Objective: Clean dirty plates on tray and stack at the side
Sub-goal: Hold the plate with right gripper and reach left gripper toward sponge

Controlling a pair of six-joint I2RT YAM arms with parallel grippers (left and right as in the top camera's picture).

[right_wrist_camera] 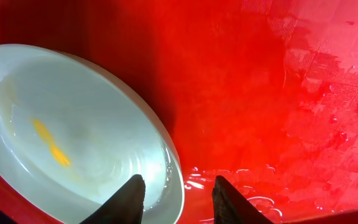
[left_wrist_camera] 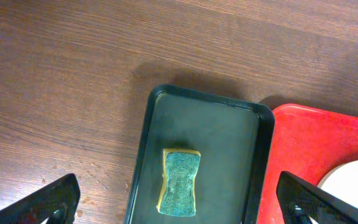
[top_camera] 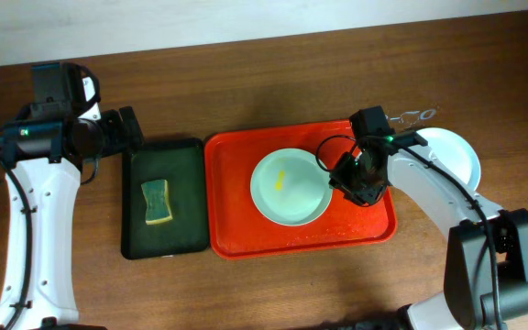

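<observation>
Two plates counted. One round, shallow, glossy pale mint plate with a yellow smear at centre lies in the large red-orange rectangular plastic tray, whose floor is beaded with water near the plate. One white plate sits on the wooden table just right of that tray, partly hidden by the right arm; we cannot tell whether more lie beneath it.

One dark green tray holds one yellow-and-green sponge.

Two grippers:
- The right gripper is spread, straddling the mint plate's rim.
- The left gripper is spread wide.
</observation>
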